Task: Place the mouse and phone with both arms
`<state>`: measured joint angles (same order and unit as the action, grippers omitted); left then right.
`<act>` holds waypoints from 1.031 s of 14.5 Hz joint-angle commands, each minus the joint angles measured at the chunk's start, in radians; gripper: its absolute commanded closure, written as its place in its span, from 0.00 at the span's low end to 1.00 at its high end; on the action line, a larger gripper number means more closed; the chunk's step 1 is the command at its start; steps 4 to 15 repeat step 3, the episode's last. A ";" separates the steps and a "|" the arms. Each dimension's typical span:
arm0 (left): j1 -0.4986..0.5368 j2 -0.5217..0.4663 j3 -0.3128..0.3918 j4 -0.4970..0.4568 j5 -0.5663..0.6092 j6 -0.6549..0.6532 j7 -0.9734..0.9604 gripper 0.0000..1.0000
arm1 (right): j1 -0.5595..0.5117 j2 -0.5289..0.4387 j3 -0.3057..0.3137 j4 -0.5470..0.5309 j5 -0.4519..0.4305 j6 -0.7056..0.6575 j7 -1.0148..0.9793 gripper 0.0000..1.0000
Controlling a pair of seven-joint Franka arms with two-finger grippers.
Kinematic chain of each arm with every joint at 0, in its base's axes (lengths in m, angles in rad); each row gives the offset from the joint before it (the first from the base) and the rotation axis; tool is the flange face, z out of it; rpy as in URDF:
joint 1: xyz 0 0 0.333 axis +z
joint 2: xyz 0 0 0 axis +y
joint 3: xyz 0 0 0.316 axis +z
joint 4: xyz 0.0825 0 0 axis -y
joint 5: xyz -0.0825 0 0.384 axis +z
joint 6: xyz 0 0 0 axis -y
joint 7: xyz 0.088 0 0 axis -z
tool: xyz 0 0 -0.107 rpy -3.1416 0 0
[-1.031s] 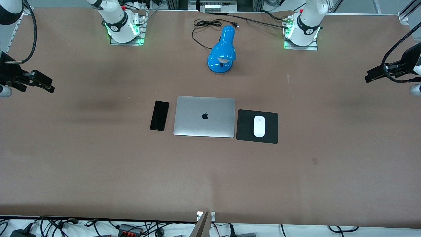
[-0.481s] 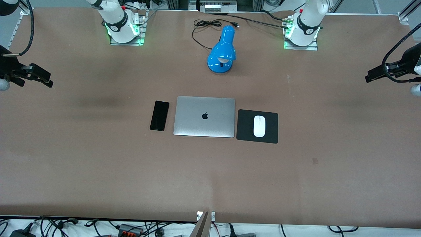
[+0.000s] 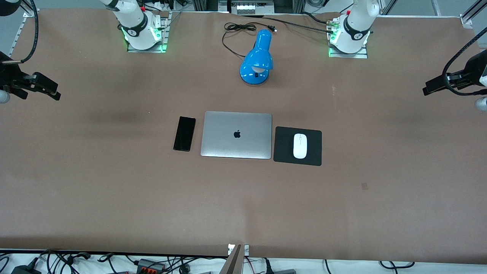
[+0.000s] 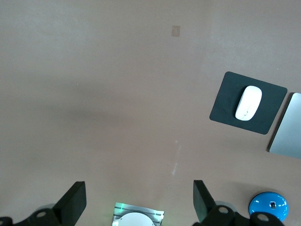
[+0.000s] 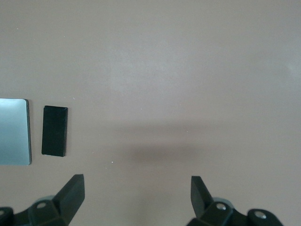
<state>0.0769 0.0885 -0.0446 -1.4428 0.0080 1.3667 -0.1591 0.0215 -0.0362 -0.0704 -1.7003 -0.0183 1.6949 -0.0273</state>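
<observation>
Two grippers hang high over the bare ends of the table (image 3: 114, 198), both empty with fingers spread wide. At the right arm's end is the right gripper (image 3: 42, 88) (image 5: 136, 195). Toward the middle, the phone (image 3: 184, 133) (image 5: 54, 130) lies flat just beside the closed laptop (image 3: 236, 134). Next comes the mouse pad (image 3: 283, 148), just short of the laptop, with the mouse (image 3: 299, 145) (image 4: 248, 102) resting on it. At the left arm's end is the left gripper (image 3: 437, 86) (image 4: 138, 200).

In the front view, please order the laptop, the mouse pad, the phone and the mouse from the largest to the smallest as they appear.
1. laptop
2. mouse pad
3. phone
4. mouse

All four lie flat on the table at a similar nearness to the camera, so the order is clear.
</observation>
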 commanded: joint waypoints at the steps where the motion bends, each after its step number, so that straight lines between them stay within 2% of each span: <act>1: 0.006 -0.001 0.000 0.005 -0.014 -0.011 -0.004 0.00 | 0.001 -0.017 0.000 -0.004 0.008 -0.015 -0.011 0.00; 15: 0.006 -0.001 0.000 0.005 -0.014 -0.011 -0.004 0.00 | 0.001 -0.017 0.001 -0.005 0.008 -0.014 -0.013 0.00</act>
